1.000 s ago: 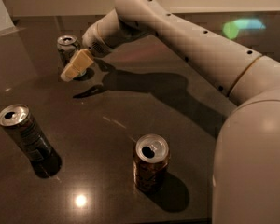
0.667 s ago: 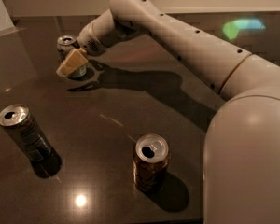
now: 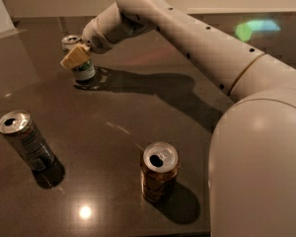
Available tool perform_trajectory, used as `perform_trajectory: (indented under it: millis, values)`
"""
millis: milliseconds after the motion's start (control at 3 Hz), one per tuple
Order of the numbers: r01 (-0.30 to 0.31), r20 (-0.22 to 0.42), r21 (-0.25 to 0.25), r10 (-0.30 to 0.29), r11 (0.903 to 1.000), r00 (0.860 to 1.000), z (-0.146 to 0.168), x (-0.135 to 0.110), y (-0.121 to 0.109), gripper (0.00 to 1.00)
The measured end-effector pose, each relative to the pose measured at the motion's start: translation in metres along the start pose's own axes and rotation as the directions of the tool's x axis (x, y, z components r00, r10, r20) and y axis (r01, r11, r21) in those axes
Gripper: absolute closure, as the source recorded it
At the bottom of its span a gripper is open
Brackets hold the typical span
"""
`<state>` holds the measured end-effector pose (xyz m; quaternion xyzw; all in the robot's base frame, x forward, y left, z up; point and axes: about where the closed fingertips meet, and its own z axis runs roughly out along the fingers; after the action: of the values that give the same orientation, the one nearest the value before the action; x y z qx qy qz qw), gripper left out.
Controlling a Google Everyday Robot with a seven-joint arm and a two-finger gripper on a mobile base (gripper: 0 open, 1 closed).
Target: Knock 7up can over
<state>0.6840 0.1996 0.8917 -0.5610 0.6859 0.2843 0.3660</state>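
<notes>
My gripper [image 3: 75,57] is at the far end of the dark table [image 3: 138,112], pressed up against the 7up can [image 3: 84,72]. Its tan tip covers the upper part of the can's near side, and only the can's green-marked lower body and silver rim show around it. The gripper is open, but I cannot tell how far, or whether it has any hold on the can, because from here it reads as one pale block laid across the can. The can is on its base and not yet lifted, so I judge that I am at the grasping step, with the lift itself yet to come. The next move calls for the gripper to be firmly closed around the can and then lift it off the smooth top. My arm [image 3: 187,33] stretches out to the right of the 7up can. The black-grey can [image 3: 25,143] and the brown-orange can [image 3: 159,174] both stand well apart from the 7up can, nearer the camera, so the lift should not trouble them.
</notes>
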Motion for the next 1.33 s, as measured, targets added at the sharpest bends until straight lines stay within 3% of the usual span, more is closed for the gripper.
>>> perform_trajectory:
  millis: [333,667,1000,1333]
  values:
    - [-0.022,-0.033,0.008,0.023,0.9997,0.999,-0.020,0.002,0.004,0.87]
    - [-0.031,-0.141,0.031,0.035,0.9990,0.989,-0.052,0.011,0.010,1.00]
    - [-0.022,-0.284,0.042,0.033,0.9989,0.958,-0.085,0.036,0.013,1.00]
    - [0.003,-0.421,0.032,0.010,0.9995,0.907,-0.115,0.065,0.019,1.00]
